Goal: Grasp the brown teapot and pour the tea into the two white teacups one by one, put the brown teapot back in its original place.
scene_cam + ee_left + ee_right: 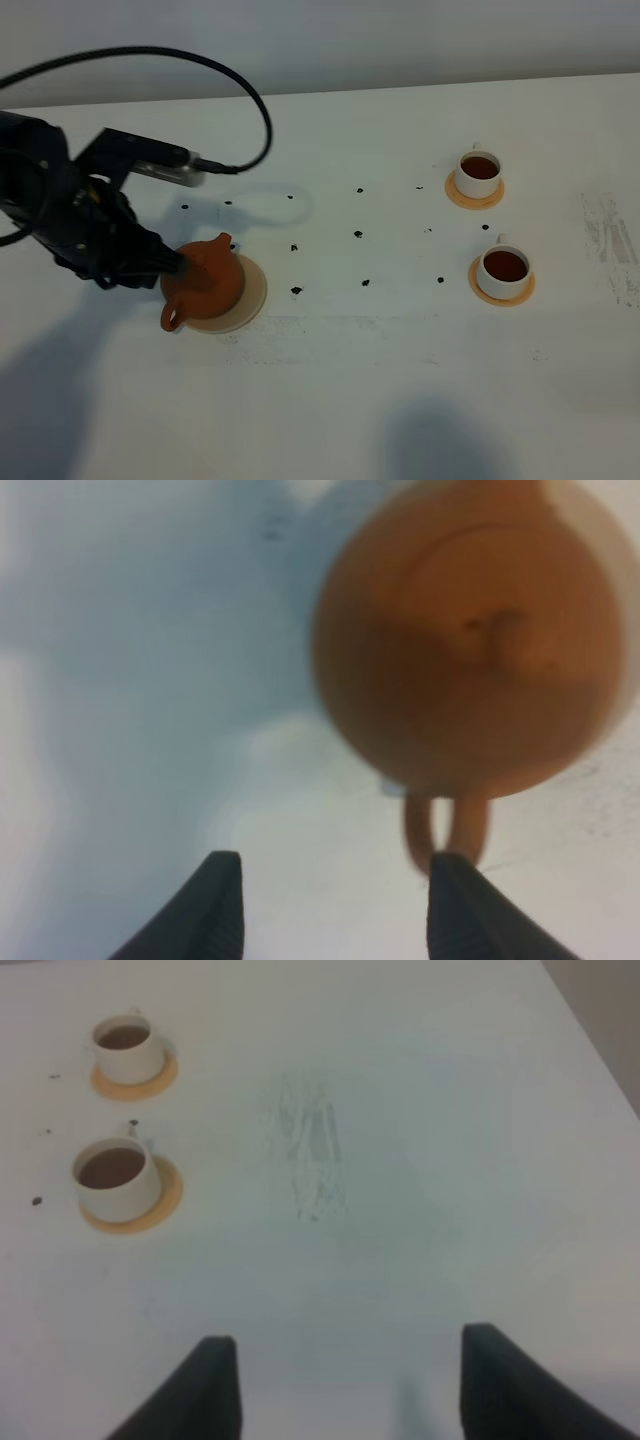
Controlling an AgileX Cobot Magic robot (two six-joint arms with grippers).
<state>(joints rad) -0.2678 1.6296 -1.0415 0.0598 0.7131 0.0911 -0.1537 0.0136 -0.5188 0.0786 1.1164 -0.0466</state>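
Note:
The brown teapot stands upright on the cream disc that is its original place, at the left of the table. My left gripper sits just left of the pot. In the left wrist view its jaws are open and empty, and the teapot, blurred, has its loop handle just ahead of one fingertip. The two white teacups hold dark tea on orange-tan coasters at the right. My right gripper hangs open over bare table, with the cups ahead of it.
Small black specks dot the white table between the teapot and the cups. A scuffed grey patch marks the far right. A black cable loops above my left arm.

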